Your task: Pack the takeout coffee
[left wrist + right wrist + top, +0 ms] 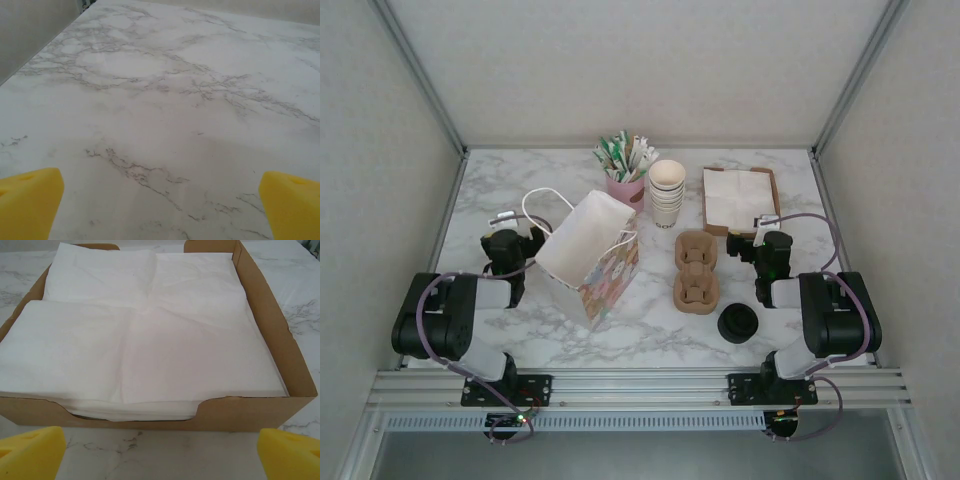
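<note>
The takeout coffee [738, 323] stands near the front of the marble table, right of centre; from above I see its round black lid. My right gripper [761, 232] is behind it and to the right, open, pointing at the napkin box. In the right wrist view the yellow fingertips [30, 452] stand wide apart with only table between them. My left gripper [508, 222] rests open at the left, beside the bag. Its yellow fingertips [27, 200] frame bare marble in the left wrist view.
A white paper bag [588, 255] with a patterned side stands open, left of centre. One brown two-cup carrier lies in the middle. Behind it are a stack of cream cups [667, 190], a pink cup of sachets [626, 188] and a cardboard box [240, 412] of white napkins [150, 340].
</note>
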Available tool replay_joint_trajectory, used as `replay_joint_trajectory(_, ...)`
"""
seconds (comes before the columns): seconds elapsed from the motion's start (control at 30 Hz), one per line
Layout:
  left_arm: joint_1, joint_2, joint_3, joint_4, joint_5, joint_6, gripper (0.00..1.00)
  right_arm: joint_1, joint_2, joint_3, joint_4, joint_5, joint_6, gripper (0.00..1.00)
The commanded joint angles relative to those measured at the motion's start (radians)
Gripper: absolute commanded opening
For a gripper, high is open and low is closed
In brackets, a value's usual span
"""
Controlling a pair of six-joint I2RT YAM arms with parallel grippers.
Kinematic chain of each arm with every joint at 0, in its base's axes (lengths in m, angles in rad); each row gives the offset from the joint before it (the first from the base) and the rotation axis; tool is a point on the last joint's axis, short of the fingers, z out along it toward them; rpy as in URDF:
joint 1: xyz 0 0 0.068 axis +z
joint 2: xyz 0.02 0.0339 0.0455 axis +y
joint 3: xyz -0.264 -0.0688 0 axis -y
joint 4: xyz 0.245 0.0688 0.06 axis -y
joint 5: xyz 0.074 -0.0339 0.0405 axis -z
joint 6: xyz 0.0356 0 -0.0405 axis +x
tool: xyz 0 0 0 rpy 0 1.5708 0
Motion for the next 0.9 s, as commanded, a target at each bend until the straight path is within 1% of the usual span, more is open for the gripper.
replay_joint_trajectory(0.0, 0.008, 0.001, -0.001, 0.030, 0.013, 0.004, 1.00, -0.002, -0.004, 0.017, 0.003, -0.010, -0.009, 0.99)
replay_joint_trajectory(0.7, 0.008, 0.001, -0.001, 0.029, 0.013, 0.004, 1.00, -0.002, -0.005, 0.019, -0.003, -0.008, -0.008, 0.99)
replay_joint_trajectory(0.77, 0.008, 0.002, 0.000, 0.029, 0.012, 0.003, 1.00, -0.002, -0.033, 0.044, -0.080, -0.010, -0.010, 0.99)
replay_joint_trajectory(0.87, 0.009, 0.001, 0.000, 0.031, 0.013, 0.004, 1.00, -0.002, -0.117, 0.103, -0.228, 0.006, 0.006, 0.99)
